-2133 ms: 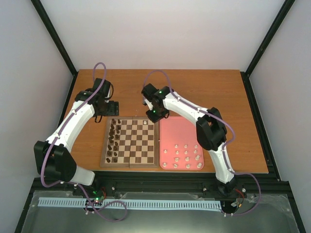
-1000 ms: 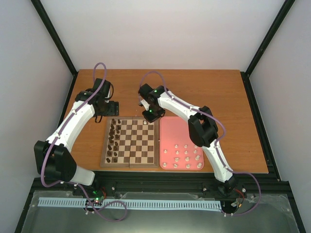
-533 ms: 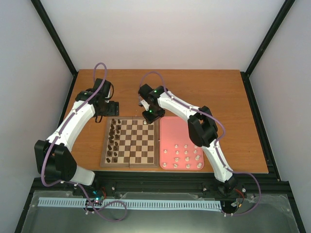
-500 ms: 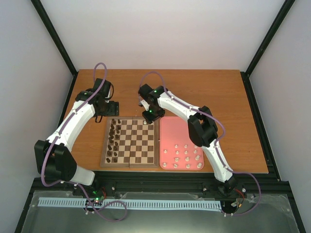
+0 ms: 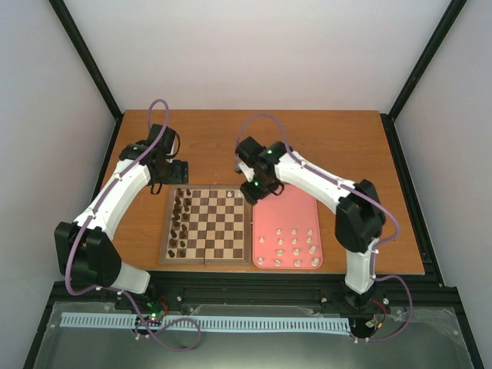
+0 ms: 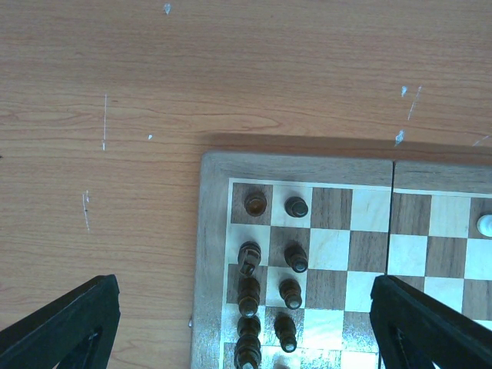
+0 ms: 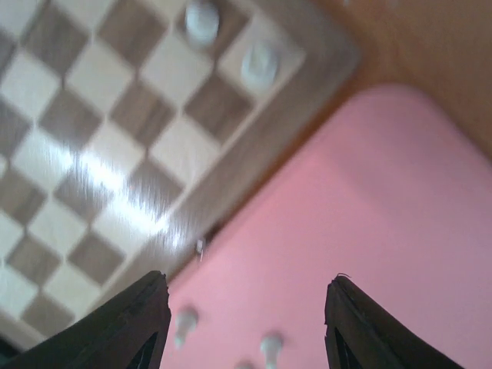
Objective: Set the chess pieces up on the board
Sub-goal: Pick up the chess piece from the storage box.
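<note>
Just right of the board (image 6: 214, 231), my right gripper (image 7: 246, 280) hangs released, empty; sweeping low, I could topple its 2 cream chess pieces (image 7: 260, 63).

Bright, even light from above, shadows soft. Right wrist view is blurred, white glare streaking the square checkered wooden chessboard (image 7: 108, 177); left wrist view sharp.
</note>
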Robot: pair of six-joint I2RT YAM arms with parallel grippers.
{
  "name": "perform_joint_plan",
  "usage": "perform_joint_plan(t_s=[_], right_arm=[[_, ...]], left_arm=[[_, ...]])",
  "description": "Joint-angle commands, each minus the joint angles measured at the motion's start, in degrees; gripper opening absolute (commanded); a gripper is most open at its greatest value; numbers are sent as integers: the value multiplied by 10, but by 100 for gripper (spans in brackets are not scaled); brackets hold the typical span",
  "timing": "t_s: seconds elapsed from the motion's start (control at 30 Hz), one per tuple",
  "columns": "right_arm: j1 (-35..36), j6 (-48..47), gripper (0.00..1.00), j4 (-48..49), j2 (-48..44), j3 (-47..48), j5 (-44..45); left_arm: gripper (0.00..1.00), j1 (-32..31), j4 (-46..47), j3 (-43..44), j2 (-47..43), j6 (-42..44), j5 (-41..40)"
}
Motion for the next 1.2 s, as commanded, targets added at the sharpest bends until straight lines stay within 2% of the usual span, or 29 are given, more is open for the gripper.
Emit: perform_joint_plan(t_s=[0.0, 0.13, 0.37, 0.53, 1.17], right_arm=[[34, 21, 55, 30, -70, -134, -5], [67, 46, 55, 70, -93, -216, -33], [85, 89, 49, 118, -81, -267, -44], [85, 88, 47, 122, -75, -288, -33], [85, 104, 23, 115, -71, -307, -20]], left_arm=[[100, 4, 8, 10, 3, 8, -3], [100, 4, 8, 11, 6, 7, 2], [100, 4, 7, 16, 8, 6, 7], [100, 5, 8, 10, 4, 6, 7], [100, 4, 11, 4, 5, 5, 8]])
